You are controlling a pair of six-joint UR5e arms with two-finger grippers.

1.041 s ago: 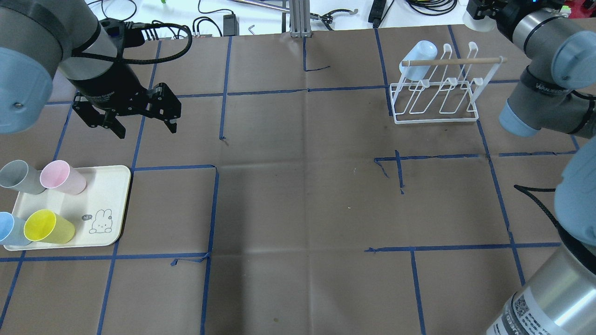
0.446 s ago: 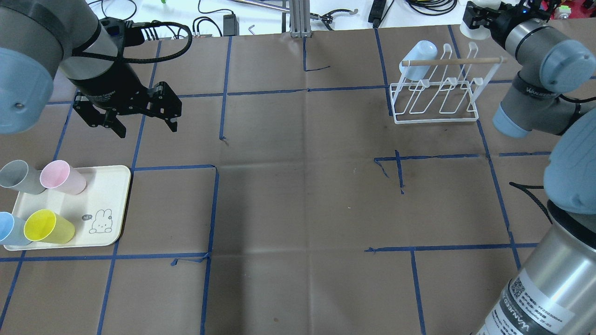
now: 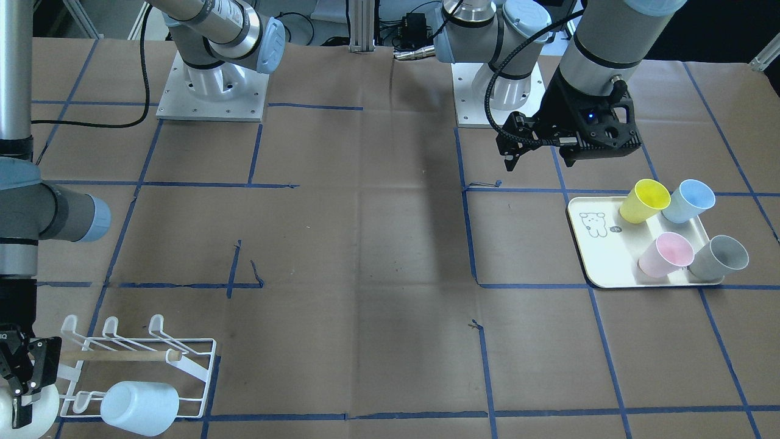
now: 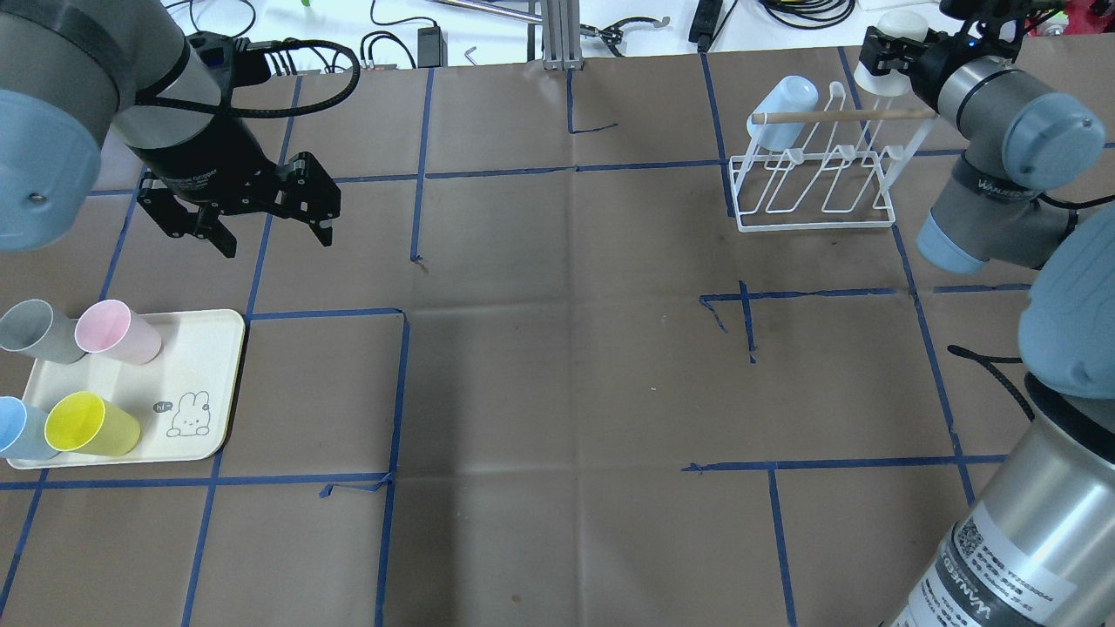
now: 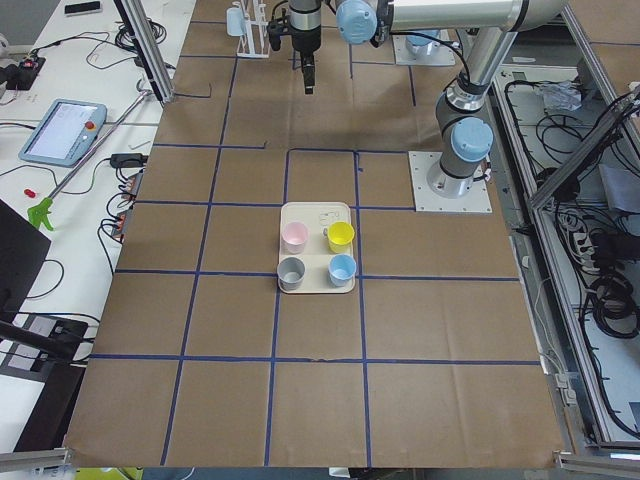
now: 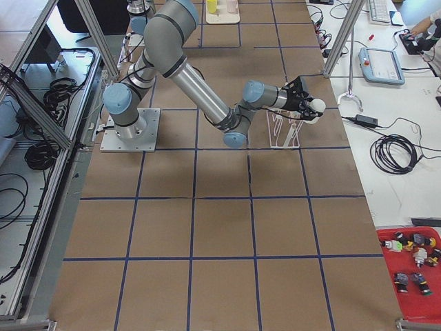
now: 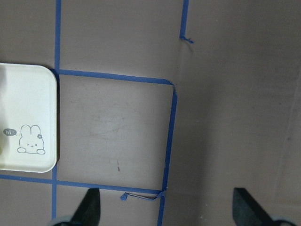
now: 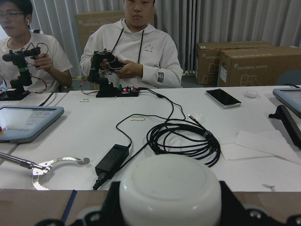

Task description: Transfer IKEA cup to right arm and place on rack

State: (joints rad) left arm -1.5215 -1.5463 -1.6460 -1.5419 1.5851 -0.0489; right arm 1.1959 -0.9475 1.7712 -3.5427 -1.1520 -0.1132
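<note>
My right gripper (image 4: 884, 54) is shut on a white cup (image 4: 878, 78) and holds it in the air by the far right end of the white wire rack (image 4: 814, 187). The cup fills the bottom of the right wrist view (image 8: 169, 188). In the front-facing view the gripper (image 3: 18, 378) and cup (image 3: 27, 408) are at the lower left, beside the rack (image 3: 152, 347). A pale blue cup (image 4: 784, 109) hangs upside down on the rack's left prong. My left gripper (image 4: 277, 242) is open and empty above the table, beyond the tray.
A cream tray (image 4: 192, 366) with a rabbit drawing lies at the near left. It holds grey (image 4: 35, 331), pink (image 4: 118, 331), blue (image 4: 17, 427) and yellow (image 4: 91, 424) cups. Cables and tools lie past the table's far edge. Two operators sit there.
My right arm has moved down and brought the white cup closer to the rack's far right end. The left arm has not moved.
</note>
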